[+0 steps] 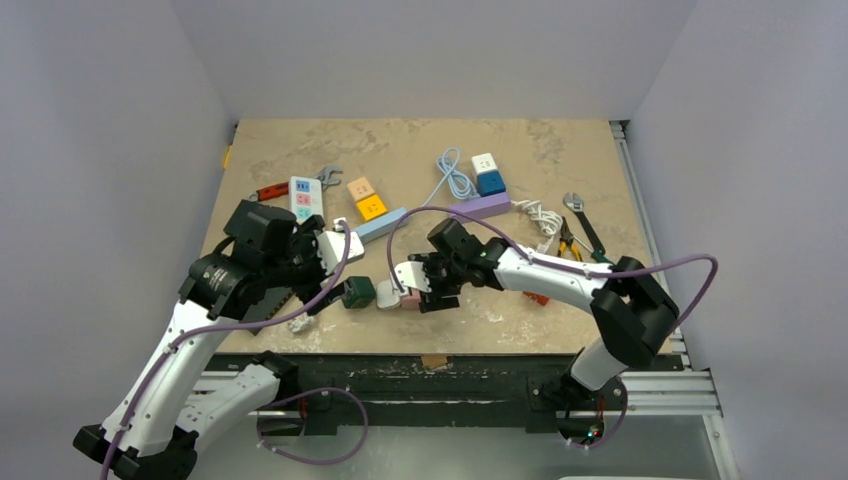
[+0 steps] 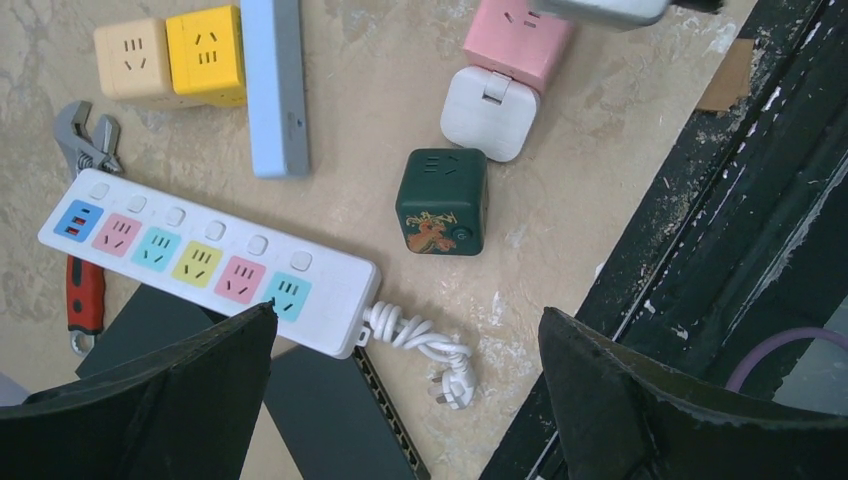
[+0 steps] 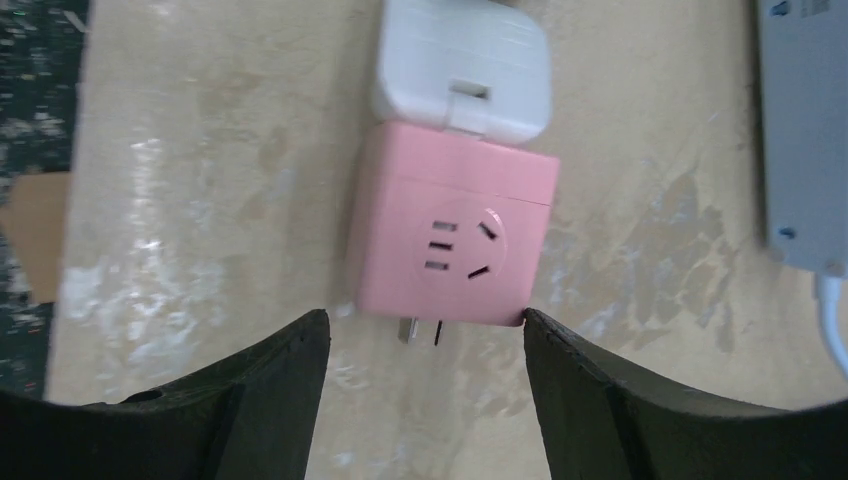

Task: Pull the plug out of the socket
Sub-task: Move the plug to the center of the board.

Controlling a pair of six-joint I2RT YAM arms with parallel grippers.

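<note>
The pink socket cube (image 3: 455,235), with the white plug (image 3: 462,70) joined to it, is straddled by the released right hand (image 3: 422,316), and the left hand (image 2: 405,312) is spread wide open.

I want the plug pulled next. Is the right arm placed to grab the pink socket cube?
Probably yes: the right gripper stands open right at the pink socket cube, straddling its near edge, with nothing in the way.

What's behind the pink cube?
In the right wrist view, a white plug sits pressed against the pink cube on its far side. Any pins are hidden where they meet.
</note>
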